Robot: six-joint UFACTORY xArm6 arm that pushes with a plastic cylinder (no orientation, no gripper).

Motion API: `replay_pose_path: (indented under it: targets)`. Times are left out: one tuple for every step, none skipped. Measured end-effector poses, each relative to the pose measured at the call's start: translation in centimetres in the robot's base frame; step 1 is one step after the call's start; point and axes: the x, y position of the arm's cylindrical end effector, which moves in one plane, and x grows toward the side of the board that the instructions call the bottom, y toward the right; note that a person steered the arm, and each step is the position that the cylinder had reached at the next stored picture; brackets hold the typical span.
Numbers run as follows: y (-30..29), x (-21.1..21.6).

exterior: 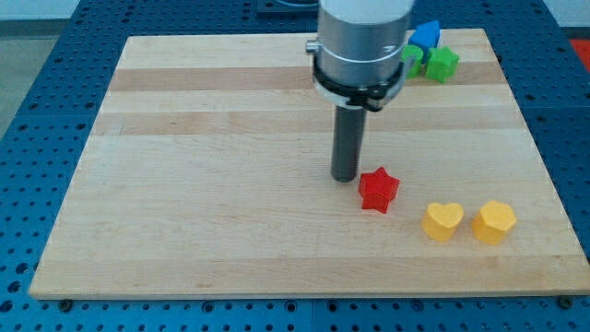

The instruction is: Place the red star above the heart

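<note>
The red star (379, 190) lies on the wooden board right of centre. The yellow heart (443, 221) lies to its lower right, near the view's bottom right. My tip (346, 177) stands just left of the red star and slightly above it, very close to it or touching its upper left point. The heart is well apart from the tip, on the far side of the star.
A yellow hexagon (493, 221) sits just right of the heart. A blue block (425, 36) and a green star-like block (442, 64) cluster at the view's top right, with another green block (412, 59) partly hidden behind the arm. The board's edge (295, 293) runs along the bottom.
</note>
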Motion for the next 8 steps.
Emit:
replay_pose_path:
  targets:
    - [-1.4, 1.1]
    - [-1.3, 2.0]
    - [-0.5, 2.0]
    - [1.6, 2.1]
    - [4.0, 2.5]
    - [6.0, 3.3]
    - [7.9, 3.8]
    - [9.3, 4.0]
